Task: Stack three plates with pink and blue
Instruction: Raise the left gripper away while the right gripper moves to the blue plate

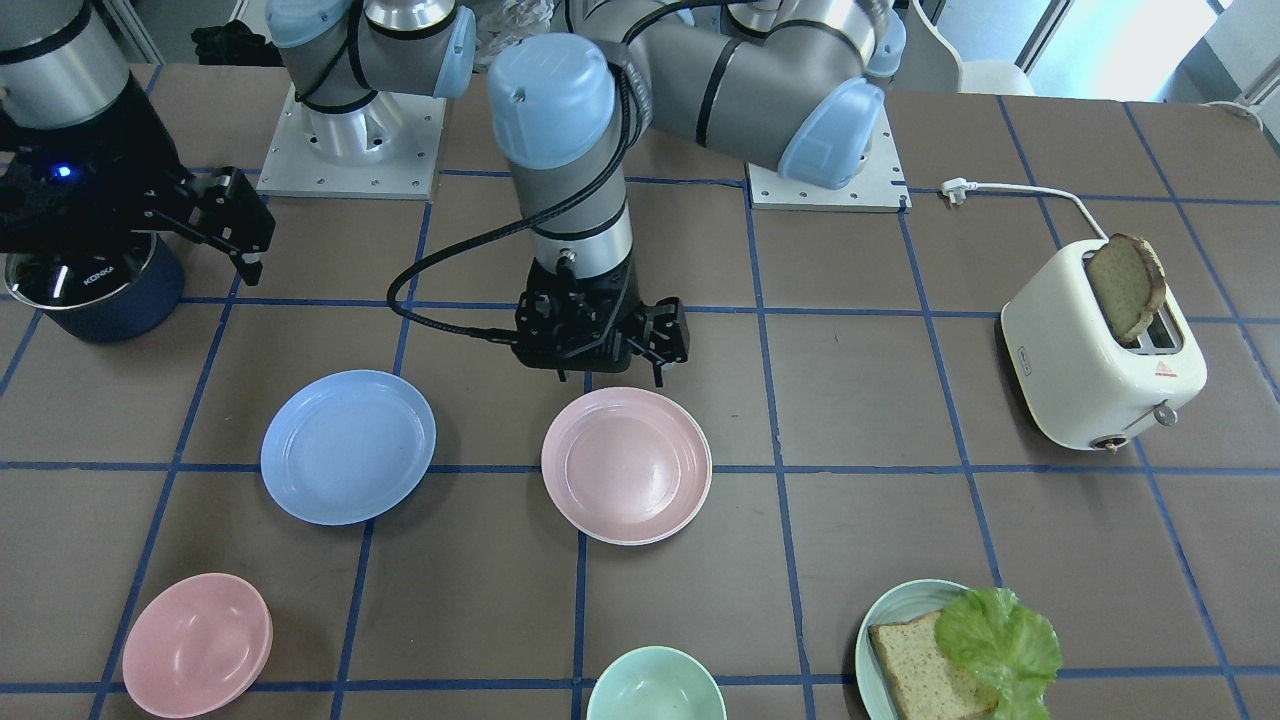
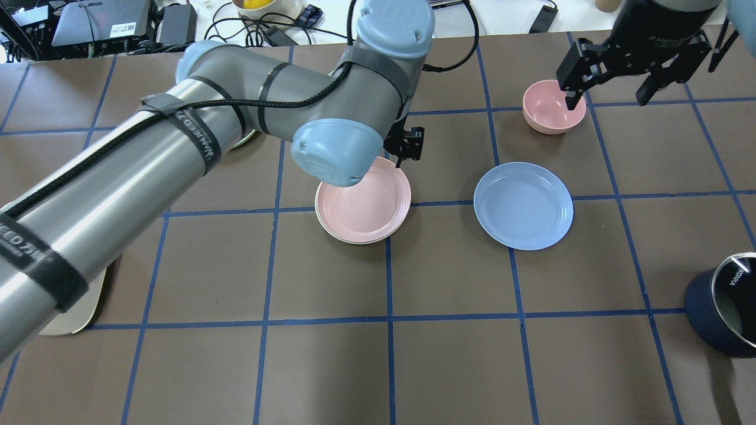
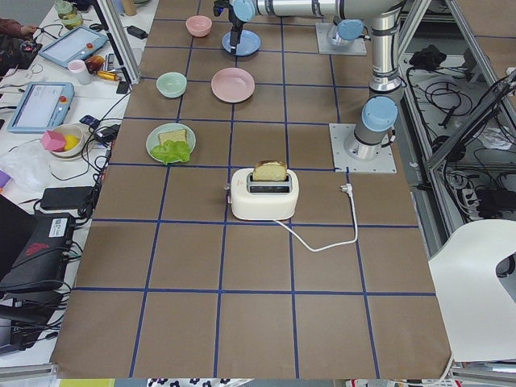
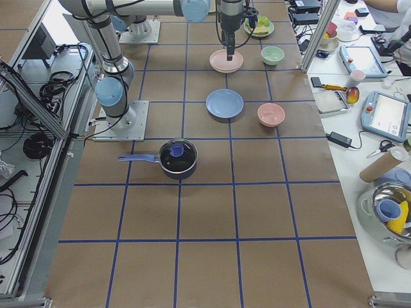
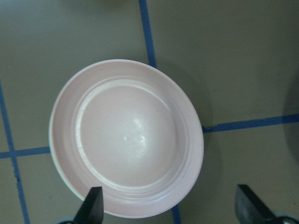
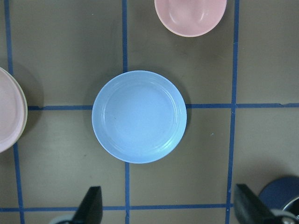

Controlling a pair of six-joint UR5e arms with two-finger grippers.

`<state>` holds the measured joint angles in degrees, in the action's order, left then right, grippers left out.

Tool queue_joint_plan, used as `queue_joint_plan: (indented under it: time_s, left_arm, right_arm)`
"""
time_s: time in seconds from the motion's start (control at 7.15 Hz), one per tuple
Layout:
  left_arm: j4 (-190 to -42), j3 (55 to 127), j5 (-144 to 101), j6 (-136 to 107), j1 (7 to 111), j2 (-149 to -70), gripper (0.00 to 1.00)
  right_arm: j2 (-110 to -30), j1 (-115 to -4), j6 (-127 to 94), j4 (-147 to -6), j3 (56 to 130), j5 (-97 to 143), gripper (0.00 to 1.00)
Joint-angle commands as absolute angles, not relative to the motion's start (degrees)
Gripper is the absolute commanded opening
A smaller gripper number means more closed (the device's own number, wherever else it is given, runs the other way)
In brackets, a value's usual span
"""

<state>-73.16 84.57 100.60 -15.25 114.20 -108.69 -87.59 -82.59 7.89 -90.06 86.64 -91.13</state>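
Beyond the blue plate's [image 2: 522,205] 1 o'clock rim, right fingers [image 6: 92,207] hang wide, probably to take it; left fingers [image 5: 92,207] gape beside the pink plate [image 5: 126,140].

Blue plate [image 6: 139,116] sits flat pretty much dead center on the table [image 6: 60,56], right over a crossing of the blue tape lines [image 6: 210,106]. Pink bowl [image 6: 190,16] up top, apart from it. Pink plate [image 6: 8,109] is cut off at the left edge, pot [image 6: 282,198] in the bottom right corner. Right gripper [image 6: 170,207] fingers are spread wide along the bottom edge.
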Motion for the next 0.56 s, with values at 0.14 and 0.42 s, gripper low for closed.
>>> queue_joint_plan:
  time_s: [0.14,0.42]
  left_arm:
    - [-82.5,84.64,99.94,-6.36,105.76,-98.38,1.0]
    - [-88.13,84.73,98.02,-0.55,98.92,-93.36,1.0]
  right_arm:
    - [-78.52,-79.89,12.99,-100.44,91.31,-91.05,1.0]
    - [-71.48,-79.02,14.84,-109.03,95.86,-91.49,1.0]
